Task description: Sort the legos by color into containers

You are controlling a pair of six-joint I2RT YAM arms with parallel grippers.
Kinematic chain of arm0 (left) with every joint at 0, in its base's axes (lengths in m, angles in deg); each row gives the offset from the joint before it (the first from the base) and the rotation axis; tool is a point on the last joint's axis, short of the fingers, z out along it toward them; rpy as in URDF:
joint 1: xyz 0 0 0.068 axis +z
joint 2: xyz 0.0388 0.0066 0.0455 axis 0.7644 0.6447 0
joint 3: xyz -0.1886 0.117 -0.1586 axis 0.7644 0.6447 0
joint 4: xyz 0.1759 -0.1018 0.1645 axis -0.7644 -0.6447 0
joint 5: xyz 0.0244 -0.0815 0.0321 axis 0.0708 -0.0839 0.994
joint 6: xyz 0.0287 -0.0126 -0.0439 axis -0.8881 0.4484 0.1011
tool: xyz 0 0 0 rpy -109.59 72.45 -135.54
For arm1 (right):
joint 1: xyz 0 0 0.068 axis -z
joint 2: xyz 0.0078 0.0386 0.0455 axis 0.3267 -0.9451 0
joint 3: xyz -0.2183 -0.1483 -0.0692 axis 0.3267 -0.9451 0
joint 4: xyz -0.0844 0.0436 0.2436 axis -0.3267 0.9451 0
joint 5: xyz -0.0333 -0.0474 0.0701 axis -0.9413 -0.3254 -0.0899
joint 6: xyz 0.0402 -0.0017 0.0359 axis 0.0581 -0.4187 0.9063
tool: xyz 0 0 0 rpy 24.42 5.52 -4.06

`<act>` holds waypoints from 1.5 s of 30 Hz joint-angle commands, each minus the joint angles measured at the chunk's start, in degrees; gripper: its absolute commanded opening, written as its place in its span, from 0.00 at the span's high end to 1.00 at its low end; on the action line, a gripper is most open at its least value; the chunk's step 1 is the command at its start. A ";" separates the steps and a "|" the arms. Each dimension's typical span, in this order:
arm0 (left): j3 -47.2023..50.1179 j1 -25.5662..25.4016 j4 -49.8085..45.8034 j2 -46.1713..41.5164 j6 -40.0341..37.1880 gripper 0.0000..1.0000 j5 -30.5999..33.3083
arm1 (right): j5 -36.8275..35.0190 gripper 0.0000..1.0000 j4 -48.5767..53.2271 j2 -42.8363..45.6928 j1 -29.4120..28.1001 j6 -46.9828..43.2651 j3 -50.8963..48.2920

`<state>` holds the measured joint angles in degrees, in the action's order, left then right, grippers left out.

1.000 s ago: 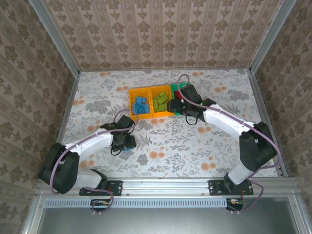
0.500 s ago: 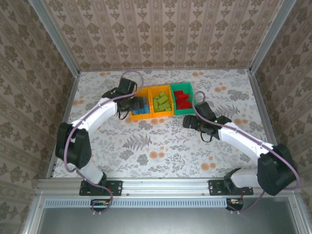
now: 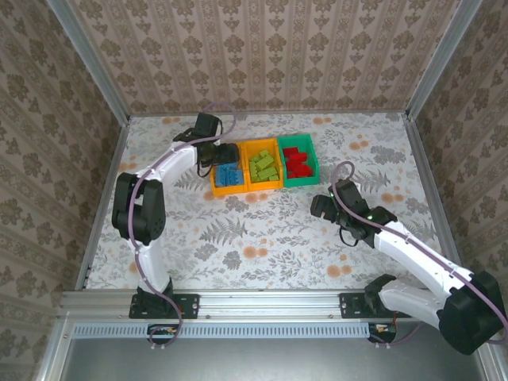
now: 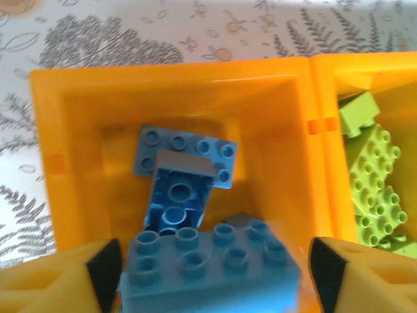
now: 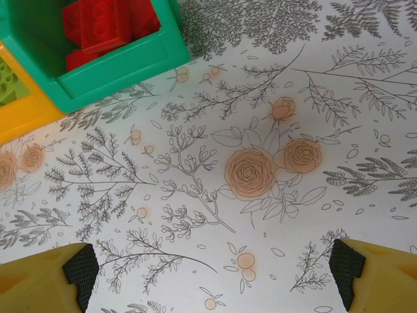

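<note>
The white table cloth (image 3: 262, 230) under me is printed with grey ferns and orange roses and is evenly lit. 3 upright walls of beige damask wallpaper (image 3: 262, 55) enclose it, meeting at slanted silver aluminium posts (image 3: 90, 59). A silver slotted aluminium rail (image 3: 270, 300) runs along my near edge, with a dark grey panel (image 3: 270, 357) below it.

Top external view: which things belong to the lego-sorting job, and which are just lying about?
Job in hand:
- blue legos in the left orange bin
- lime legos in the middle orange bin
- red legos in the green bin
- blue brick being let go by the left tool
- open right tool

Just there:
- floral table cover
- wallpapered walls
- metal frame
</note>
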<state>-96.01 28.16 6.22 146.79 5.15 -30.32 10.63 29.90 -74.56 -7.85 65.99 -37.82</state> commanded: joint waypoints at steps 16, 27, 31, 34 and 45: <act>18.71 -0.65 14.08 -23.25 -13.32 0.00 10.13 | -21.35 0.00 -21.06 -0.12 6.95 -26.70 -4.45; 35.75 3.42 25.47 -35.13 -20.36 0.00 17.75 | -15.66 0.00 -60.98 -5.37 19.52 -34.25 -21.14; 40.62 6.35 29.44 -37.13 -20.38 0.00 18.25 | -11.66 0.00 -65.26 -10.79 21.64 -34.47 -20.23; 41.03 8.89 28.48 -35.88 -20.20 0.00 18.90 | -9.55 0.00 -68.66 -16.19 21.83 -34.89 -17.58; 50.32 10.79 42.56 -35.62 -21.46 0.00 24.62 | -7.14 0.00 -69.66 -25.75 21.82 -37.15 -12.79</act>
<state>-46.33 38.35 42.65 111.26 -14.50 -8.20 1.56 -38.14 -99.93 13.68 29.68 -52.38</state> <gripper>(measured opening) 0.999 0.995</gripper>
